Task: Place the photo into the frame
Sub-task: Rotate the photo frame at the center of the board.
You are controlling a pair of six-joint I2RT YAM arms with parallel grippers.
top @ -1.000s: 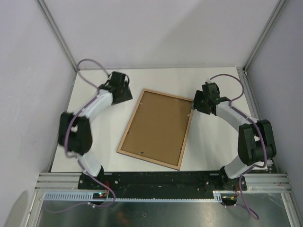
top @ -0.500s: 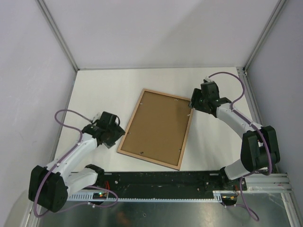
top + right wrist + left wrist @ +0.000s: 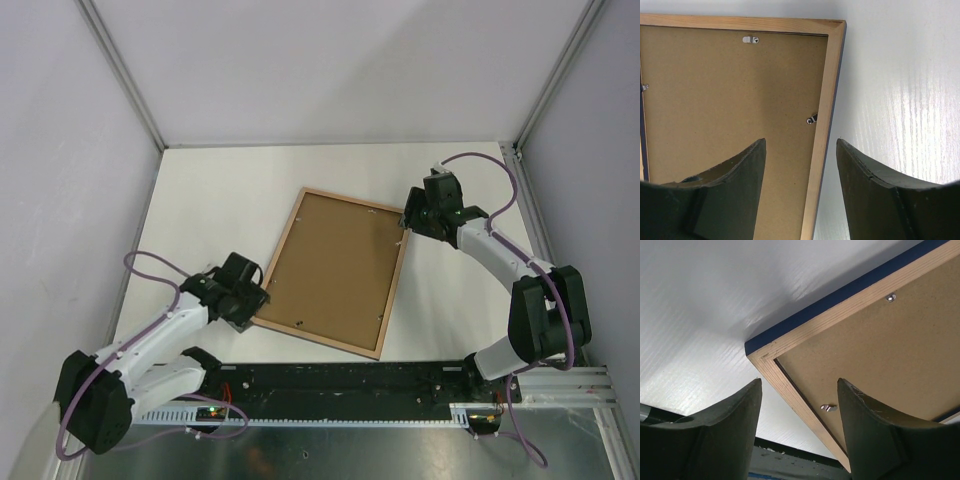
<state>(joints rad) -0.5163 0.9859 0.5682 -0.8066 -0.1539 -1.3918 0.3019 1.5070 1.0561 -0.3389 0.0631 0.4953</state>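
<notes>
1. The left hand (image 3: 799,385) has swung from beside the frame's far left corner to its near left corner. Its fingers are spread astride the corner and grip nothing.
2. The frame (image 3: 393,288) lies face down mid-table, with the brown backing board (image 3: 335,270) up under metal clips (image 3: 751,39). The photo cannot be seen.
3. The right hand (image 3: 800,142), released, straddles the far right edge.
4. White table (image 3: 220,190), pale lilac walls (image 3: 330,70).
</notes>
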